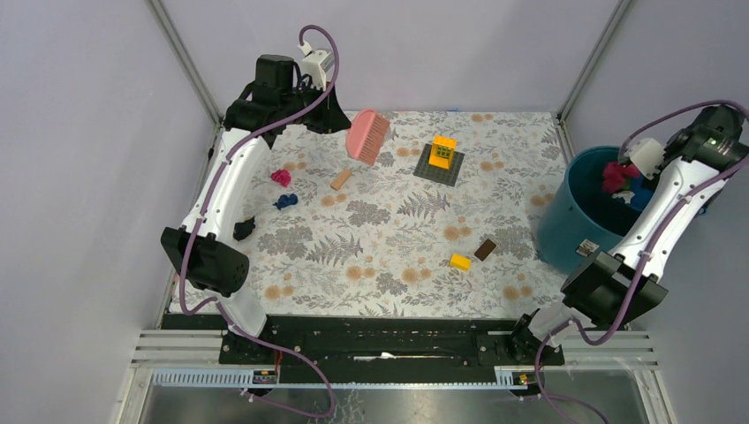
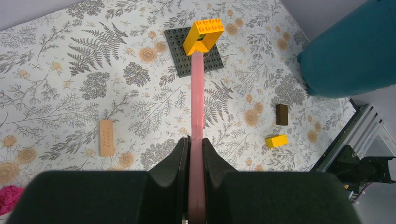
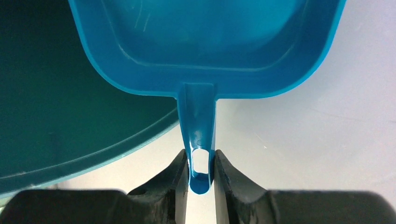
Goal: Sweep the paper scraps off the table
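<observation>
A magenta paper scrap (image 1: 281, 177), a dark blue one (image 1: 285, 200) and a black one (image 1: 244, 229) lie on the left part of the flowered table (image 1: 397, 274). The magenta one also shows at the left wrist view's lower left corner (image 2: 8, 198). My left gripper (image 2: 196, 144) is shut on the handle of a pink brush (image 1: 366, 135), held above the table's far middle, right of the scraps. My right gripper (image 3: 201, 161) is shut on the handle of a blue dustpan (image 3: 205, 37), held over the teal bucket (image 1: 565, 221). Magenta, white and green scraps (image 1: 616, 177) are dropping into the bucket.
A yellow brick (image 1: 442, 150) stands on a dark grey baseplate (image 1: 433, 172) at the far middle. A wooden block (image 1: 341, 179) lies near the brush. A yellow block (image 1: 460, 261) and a brown block (image 1: 485, 250) lie right of centre, near the bucket.
</observation>
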`<state>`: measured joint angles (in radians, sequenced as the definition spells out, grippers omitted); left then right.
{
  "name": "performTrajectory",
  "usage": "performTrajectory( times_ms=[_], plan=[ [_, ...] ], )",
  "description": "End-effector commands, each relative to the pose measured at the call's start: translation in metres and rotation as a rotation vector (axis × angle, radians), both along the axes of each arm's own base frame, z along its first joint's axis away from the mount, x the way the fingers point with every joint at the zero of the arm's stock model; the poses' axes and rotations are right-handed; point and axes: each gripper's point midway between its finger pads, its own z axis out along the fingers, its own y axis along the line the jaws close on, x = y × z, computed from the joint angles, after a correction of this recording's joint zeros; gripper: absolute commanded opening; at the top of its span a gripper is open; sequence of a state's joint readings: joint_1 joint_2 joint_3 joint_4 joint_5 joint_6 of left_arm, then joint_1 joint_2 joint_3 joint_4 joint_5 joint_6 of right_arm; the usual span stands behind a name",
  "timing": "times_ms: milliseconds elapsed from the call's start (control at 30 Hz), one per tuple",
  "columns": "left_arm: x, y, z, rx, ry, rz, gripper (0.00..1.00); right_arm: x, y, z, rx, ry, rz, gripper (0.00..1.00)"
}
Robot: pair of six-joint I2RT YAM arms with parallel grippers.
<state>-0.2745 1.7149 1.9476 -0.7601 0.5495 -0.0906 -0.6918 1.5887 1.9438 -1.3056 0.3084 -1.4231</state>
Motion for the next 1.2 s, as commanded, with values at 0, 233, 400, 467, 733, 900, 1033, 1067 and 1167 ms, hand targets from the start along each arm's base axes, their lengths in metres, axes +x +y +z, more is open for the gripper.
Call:
performTrajectory(
  times_ms=[0,233,400,467,733,900,1033,1067,1167],
  plan=[
    [-0.001,-0.007,0.019,-0.045,-0.060,-0.025,0.00,-0.005,-0.008,0.026,-0.180,0.113,0.186,0.02],
    [-0.002,-0.008,0.019,-0.044,-0.062,-0.029,0.00,-0.005,-0.007,0.024,-0.172,0.108,0.177,0.01],
    [-0.002,-0.007,0.021,-0.042,-0.067,-0.025,0.00,0.003,-0.006,0.027,-0.155,0.044,0.161,0.00],
    [-0.001,-0.007,0.020,-0.040,-0.068,-0.025,0.00,0.008,-0.006,0.030,-0.133,0.001,0.138,0.00],
    [0.002,-0.005,0.020,-0.034,-0.071,-0.011,0.00,0.036,0.004,0.055,-0.013,-0.204,0.072,0.00],
    [0.011,0.002,0.022,-0.007,-0.094,0.043,0.00,0.053,0.033,0.063,0.101,-0.351,0.117,0.00],
    [0.023,0.018,0.024,0.067,-0.140,0.123,0.00,0.073,0.065,0.061,0.177,-0.415,0.157,0.00],
    [0.024,0.022,0.023,0.085,-0.147,0.141,0.00,0.078,0.073,0.061,0.191,-0.428,0.165,0.00],
    [0.025,0.033,0.018,0.140,-0.158,0.170,0.00,0.097,0.098,0.059,0.211,-0.432,0.191,0.00]
  ],
)
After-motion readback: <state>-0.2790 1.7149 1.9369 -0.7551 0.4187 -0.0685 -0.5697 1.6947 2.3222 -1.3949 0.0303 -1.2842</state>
